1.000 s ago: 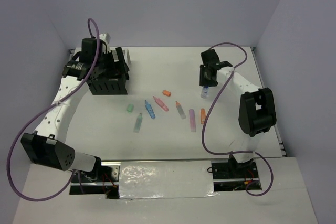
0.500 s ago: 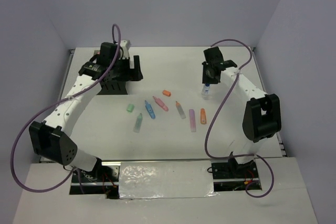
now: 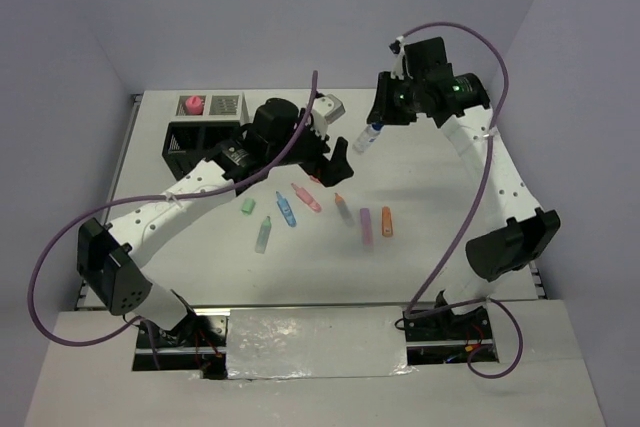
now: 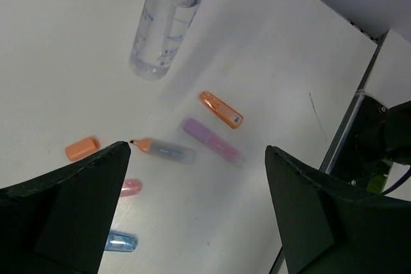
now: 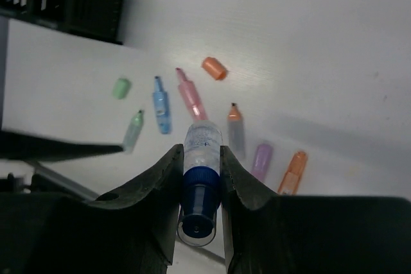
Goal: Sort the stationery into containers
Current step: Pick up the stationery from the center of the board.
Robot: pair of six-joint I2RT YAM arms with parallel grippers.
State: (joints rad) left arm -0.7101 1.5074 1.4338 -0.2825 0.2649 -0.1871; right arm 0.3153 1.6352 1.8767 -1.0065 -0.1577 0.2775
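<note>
My right gripper (image 5: 200,158) is shut on the blue-capped clear bottle (image 5: 203,152), held in the air above the table (image 3: 372,135). The same bottle (image 4: 168,20) hangs at the top of the left wrist view. My left gripper (image 4: 196,210) is open and empty over the loose markers, close to the table's middle (image 3: 335,152). Below lie an orange marker (image 4: 221,110), a purple one (image 4: 212,142), an orange-tipped grey one (image 4: 164,150) and an orange stub (image 4: 82,148). The black organizer (image 3: 205,142) stands at the back left with a pink thing (image 3: 192,104) in the pale tray behind it.
More stationery lies in a row on the table: a mint stub (image 3: 248,206), a mint marker (image 3: 264,234), a blue marker (image 3: 285,208) and a pink marker (image 3: 306,197). Purple cables loop off both arms. Grey walls close the table on three sides.
The right gripper has lifted the bottle off the table and carried it left. The left arm has swung from the organizer to the middle, over the markers, uncovering the organizer.
</note>
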